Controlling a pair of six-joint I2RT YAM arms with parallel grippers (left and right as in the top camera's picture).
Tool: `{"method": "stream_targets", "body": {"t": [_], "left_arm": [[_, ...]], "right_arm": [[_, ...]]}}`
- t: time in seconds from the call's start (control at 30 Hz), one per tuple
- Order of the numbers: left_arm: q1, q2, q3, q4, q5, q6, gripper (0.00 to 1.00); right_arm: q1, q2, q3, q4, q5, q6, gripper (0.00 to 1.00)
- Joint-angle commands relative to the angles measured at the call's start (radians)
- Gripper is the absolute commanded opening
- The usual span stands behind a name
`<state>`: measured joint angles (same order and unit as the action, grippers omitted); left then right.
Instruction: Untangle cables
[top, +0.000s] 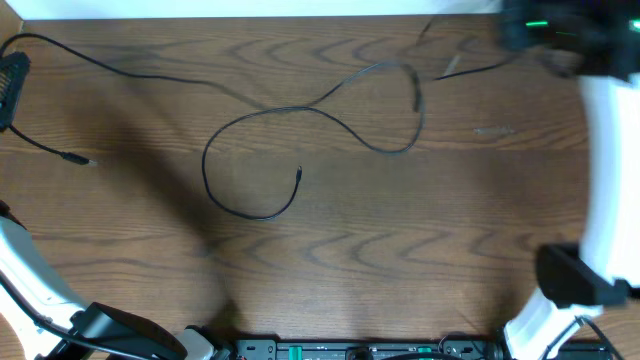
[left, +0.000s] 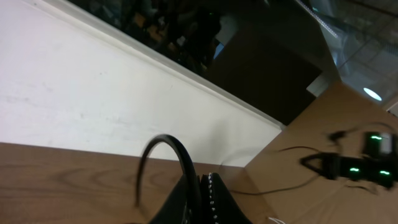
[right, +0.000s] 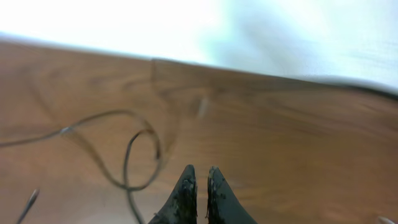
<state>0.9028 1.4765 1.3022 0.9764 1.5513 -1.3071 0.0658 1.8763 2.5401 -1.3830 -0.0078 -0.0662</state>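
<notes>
While L jaws pinch blk cable (left: 179, 153) — R jaws sit closed.

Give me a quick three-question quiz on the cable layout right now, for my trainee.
1. True or false: the looped cable curls into an open loop near the middle of the table.
2. Multiple choice: its plug end lies A) on the bare wood at the loop's open end, B) hanging off the front edge, C) under a robot base.
3. Short answer: in the left wrist view, how do the left gripper jaws stand?
Key: 1 true. 2 A. 3 shut together, with an arcing cable rising from them.
</notes>
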Motion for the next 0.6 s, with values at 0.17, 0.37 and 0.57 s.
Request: {"method": "stream_targets", "body": {"t": [0.17, 0.37, 0.57], "left_arm": [[-0.001, -0.006, 0.032, 0.009, 0.016, 0.016, 0.07], [0.002, -0.006, 0.032, 0.009, 0.014, 0.016, 0.08], [0.092, 0.000, 0.032, 0.008, -0.036, 0.016, 0.07]], "right_arm": [[-0.261, -0.024, -0.016, -0.043, -0.045, 0.095, 0.01], [-0.369, -0.018, -0.018, -0.067, -0.051, 0.095, 0.01], [-0.394, -0.017, -0.018, -0.093, -0.060, 0.082, 0.01]]}}
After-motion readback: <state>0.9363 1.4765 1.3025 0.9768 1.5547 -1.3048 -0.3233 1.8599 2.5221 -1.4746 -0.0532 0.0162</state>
